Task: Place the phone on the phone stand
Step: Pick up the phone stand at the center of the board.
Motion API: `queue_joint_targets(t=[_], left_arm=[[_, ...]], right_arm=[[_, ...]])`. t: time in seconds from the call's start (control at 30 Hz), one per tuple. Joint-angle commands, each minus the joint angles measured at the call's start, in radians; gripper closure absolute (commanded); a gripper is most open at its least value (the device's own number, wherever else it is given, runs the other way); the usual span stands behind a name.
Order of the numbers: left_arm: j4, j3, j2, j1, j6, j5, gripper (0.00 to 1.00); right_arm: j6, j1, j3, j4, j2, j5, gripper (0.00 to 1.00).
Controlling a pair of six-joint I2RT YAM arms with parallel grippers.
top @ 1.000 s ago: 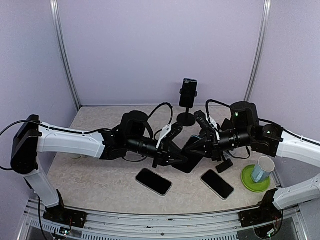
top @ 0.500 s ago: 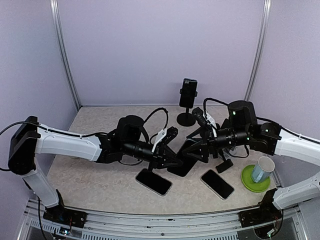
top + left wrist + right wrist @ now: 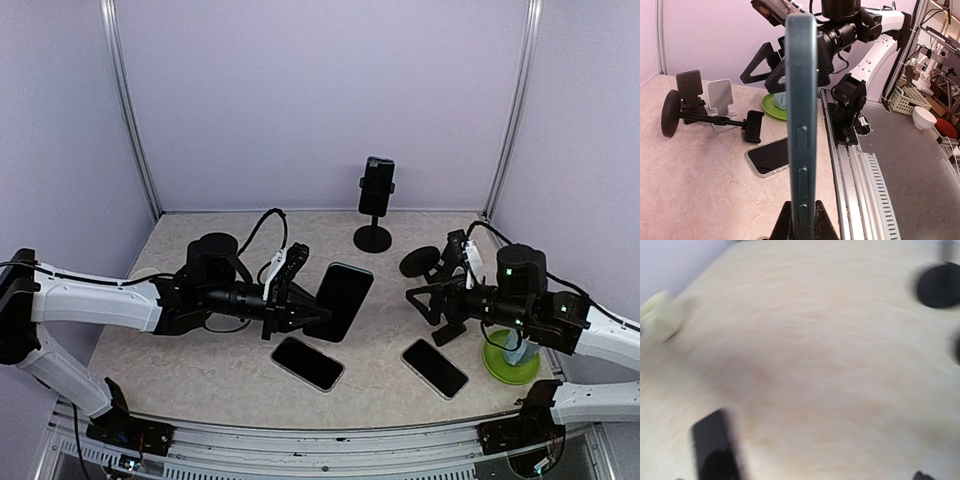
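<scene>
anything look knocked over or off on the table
Yes. A black phone stand lies tipped on its side by the right gripper, round base up on edge. The other stand at the back is upright and holds a phone.

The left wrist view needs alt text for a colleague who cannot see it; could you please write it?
The left tool grips a dark phone seen edge-on, its side buttons facing the camera. Behind it on the marbled table lie a second phone, screen up, and a black clamp stand tipped on its side.
</scene>
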Motion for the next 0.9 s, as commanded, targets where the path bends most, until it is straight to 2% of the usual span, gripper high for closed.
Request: queue_joint_targets(t=[0.0, 0.17, 0.37, 0.63, 0.87], left_arm=[[0.093, -0.025, -0.054, 0.008, -0.017, -0.017, 1.0], [0.094, -0.035, -0.064, 0.008, -0.019, -0.026, 1.0], [0.11, -0.052, -0.077, 0.008, -0.027, -0.029, 1.0], [0.11, -0.07, -0.099, 0.009, -0.023, -0.033, 1.0], [0.115, -0.083, -0.117, 0.01, -0.026, -0.034, 1.0]], right_arm=[[0.21, -0.036, -0.07, -0.026, -0.082, 0.263, 0.04], [0.302, -0.07, -0.13, -0.088, -0.103, 0.348, 0.04], [0.398, -0.104, -0.219, -0.086, -0.151, 0.391, 0.06], [0.491, -0.13, -0.322, -0.036, -0.144, 0.335, 0.08], [0.507, -0.17, -0.385, 0.058, -0.106, 0.313, 0.1]])
